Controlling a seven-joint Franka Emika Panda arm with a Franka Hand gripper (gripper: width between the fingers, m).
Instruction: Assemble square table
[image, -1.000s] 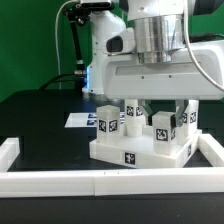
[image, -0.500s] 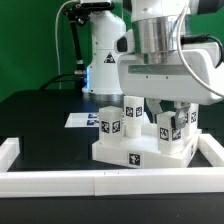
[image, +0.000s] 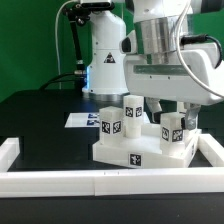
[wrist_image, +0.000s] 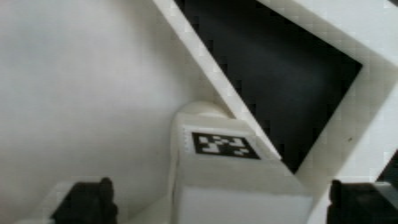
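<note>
The white square tabletop (image: 130, 152) lies flat in the middle of the exterior view, and several tagged white leg blocks stand on it. Two legs (image: 110, 122) (image: 133, 110) stand toward the exterior view's left. One leg (image: 172, 130) stands at the right, directly under my gripper (image: 173, 108). In the wrist view that leg (wrist_image: 226, 150) sits between my dark fingertips (wrist_image: 89, 200), with a gap showing on at least one side. My gripper (wrist_image: 228, 205) is open and straddles the leg's top. The slab's raised rim (wrist_image: 222, 70) runs diagonally beside the black table.
White border rails run along the front (image: 100, 182), the exterior view's left (image: 8, 150) and its right (image: 214, 150). The marker board (image: 80, 120) lies behind the tabletop. The robot base (image: 105, 60) stands at the back.
My gripper has shifted toward the exterior view's right. The tabletop and the legs have turned slightly.
</note>
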